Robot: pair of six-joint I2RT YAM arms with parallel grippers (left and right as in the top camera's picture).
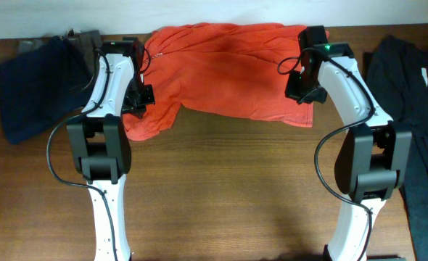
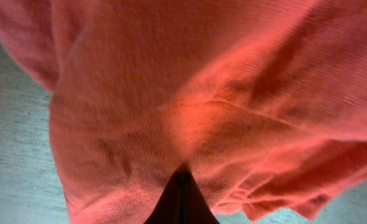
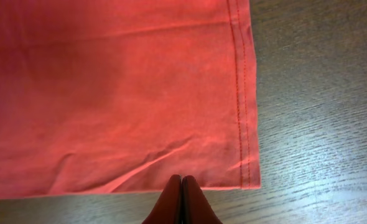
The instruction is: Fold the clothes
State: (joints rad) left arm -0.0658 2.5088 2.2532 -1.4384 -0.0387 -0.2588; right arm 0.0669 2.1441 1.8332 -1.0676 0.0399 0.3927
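An orange-red T-shirt [image 1: 228, 72] lies spread across the back middle of the wooden table [image 1: 221, 188]. My left gripper [image 1: 138, 101] is over its left side, by the bunched sleeve. In the left wrist view the fabric [image 2: 171, 93] fills the frame and gathers round my shut left gripper [image 2: 182, 177]. My right gripper [image 1: 306, 93] is at the shirt's right side. In the right wrist view the shirt [image 3: 109, 93] lies flat, and my right gripper [image 3: 181, 179] is shut above the cloth's lower edge, a crease running from it.
A navy garment [image 1: 36, 80] lies at the far left with a grey one [image 1: 83, 40] behind it. A black garment [image 1: 410, 80] covers the right edge of the table. Both arm bases stand at the front.
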